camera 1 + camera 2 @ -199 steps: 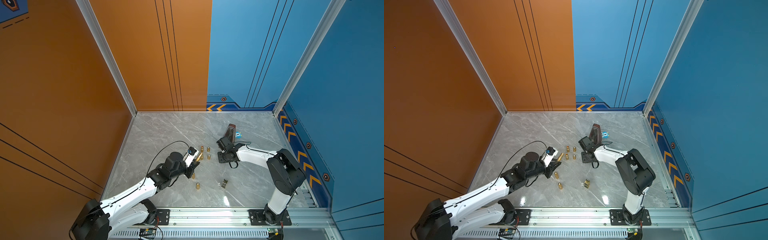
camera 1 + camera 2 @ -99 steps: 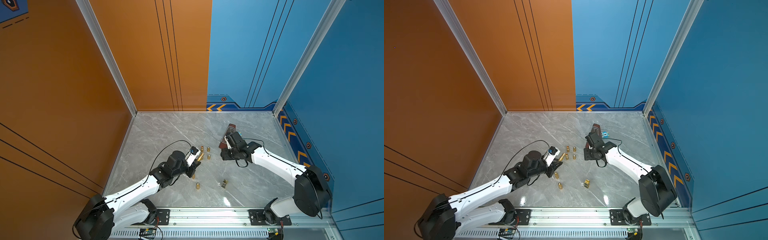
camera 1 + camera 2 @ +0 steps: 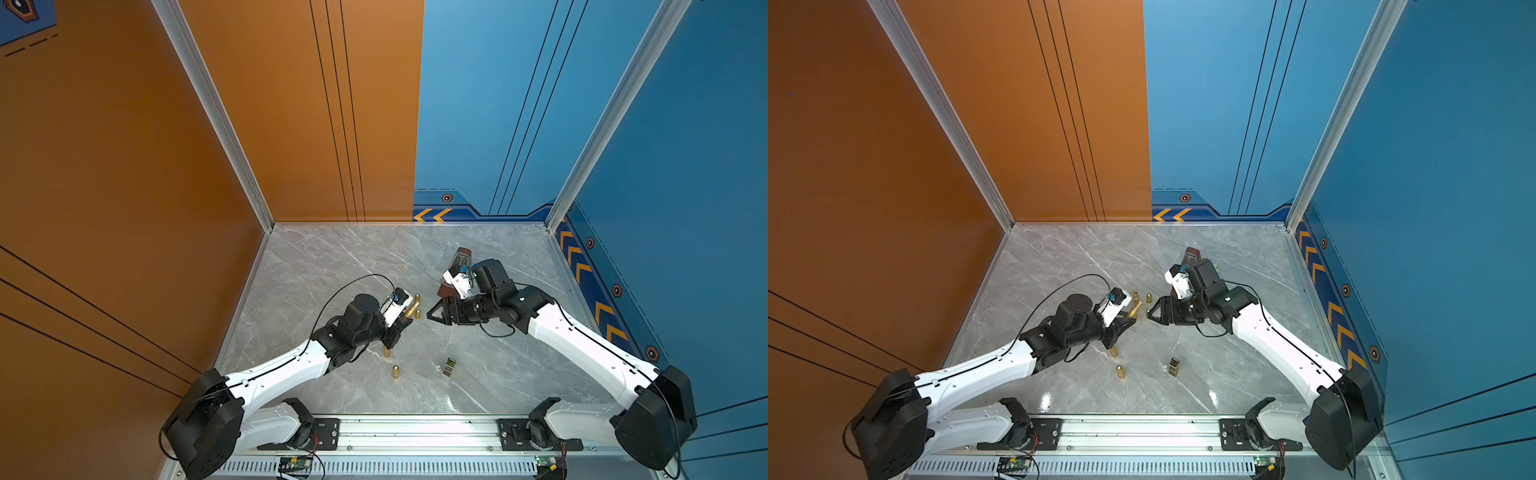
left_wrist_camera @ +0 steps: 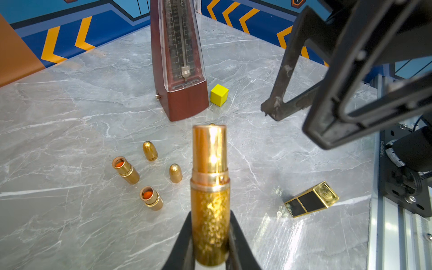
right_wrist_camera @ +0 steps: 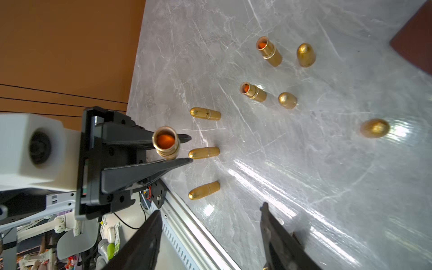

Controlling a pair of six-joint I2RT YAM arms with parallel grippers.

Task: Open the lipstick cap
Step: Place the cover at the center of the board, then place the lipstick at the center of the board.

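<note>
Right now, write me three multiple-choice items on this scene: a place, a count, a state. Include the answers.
1. Where is the yellow cube?
A. beside the metronome base
B. on top of the metronome
C. under the metronome

2. How many uncapped lipsticks stand on the table?
A. one
B. two
C. five

3. The lipstick in the left tool is:
A. capped
B. uncapped
C. lying on the table

Answers:
1 A, the left wrist view shows it by the metronome's lower corner.
2 B, both show orange inside.
3 B, the right wrist view shows its open mouth.
</note>
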